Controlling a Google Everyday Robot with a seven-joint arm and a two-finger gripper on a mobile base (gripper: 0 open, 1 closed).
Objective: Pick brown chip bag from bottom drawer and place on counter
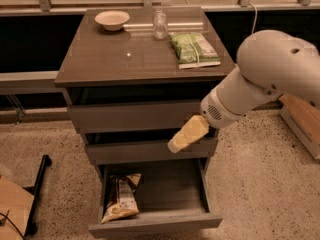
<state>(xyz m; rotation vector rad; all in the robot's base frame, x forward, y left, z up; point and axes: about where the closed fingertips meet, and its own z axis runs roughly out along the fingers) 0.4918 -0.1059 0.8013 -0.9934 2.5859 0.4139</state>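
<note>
The brown chip bag (121,198) lies at the left side of the open bottom drawer (159,225), dark middle with a white label and pale tan ends. The counter (110,59) is the glossy grey-brown top of the cabinet. My gripper (180,139) is the pale yellow tip of the white arm. It hangs in front of the middle drawer front, above the open drawer and to the right of the bag. It holds nothing that I can see.
On the counter stand a white bowl (112,19), a glass jar (160,25) and a green-and-white bag (194,49). The top and middle drawers are closed. A black stand (37,189) is on the floor at left, and a wooden box (302,121) at right.
</note>
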